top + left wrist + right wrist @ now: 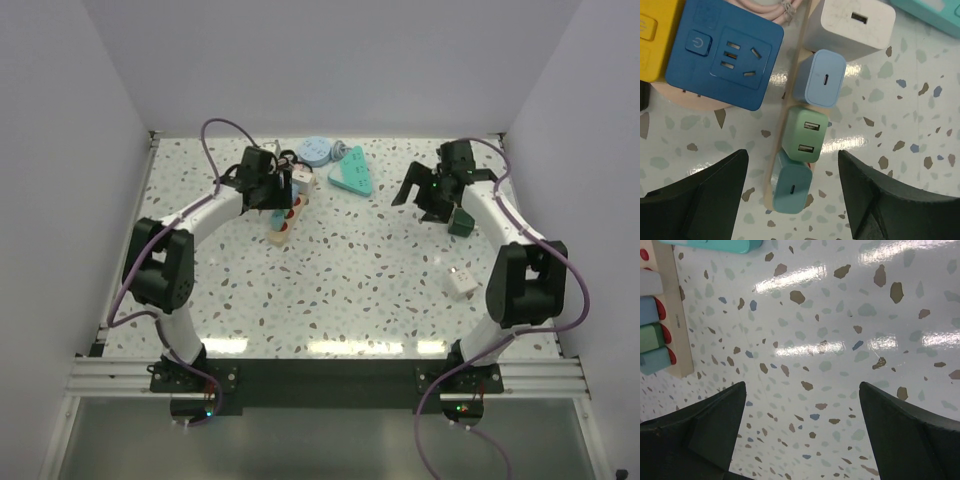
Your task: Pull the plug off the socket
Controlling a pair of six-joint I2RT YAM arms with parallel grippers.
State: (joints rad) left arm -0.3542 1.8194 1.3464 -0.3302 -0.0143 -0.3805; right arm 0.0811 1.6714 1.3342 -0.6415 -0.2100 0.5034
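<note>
**Item 1. Left gripper (791, 162).** Fingers are apart, one on each side of the socket's near end. I see bare table between each finger and the plugs, so nothing is gripped.

**Item 2. Socket (278, 232).**
- Position: it lies flat on the table (380, 280), left of centre and directly under my left wrist.
- Long axis: it runs from near to far, with the far end leaning slightly right. My fingers cross its narrow width.
- Facing: the outlets face up.

**Item 3. Plugs, standing in a row, near to far.**
- Teal plug (792, 189)
- Green plug (805, 134)
- Light blue plug (820, 77)
- White plug (850, 22)

The teal plug sits between my fingers.

**Item 4. Handling note, my judgement.**
- I should settle on one body, most likely the teal plug, and centre over it.
- I should go low enough to grip its sides without pinching the green plug, which touches it.
- Once closed firmly, the pull should go straight up, since a sideways tug would bind the pins.
- The strip is loose and looks light, so it may rise with the plug.

**Item 5. Teal block (352, 175).** It lies right of the strip and is not involved.

**Item 6. Right gripper (802, 387).** The fingers are spread wide and empty over bare table, well apart from the strip. It is free to pin the strip's far end down if needed.
</note>
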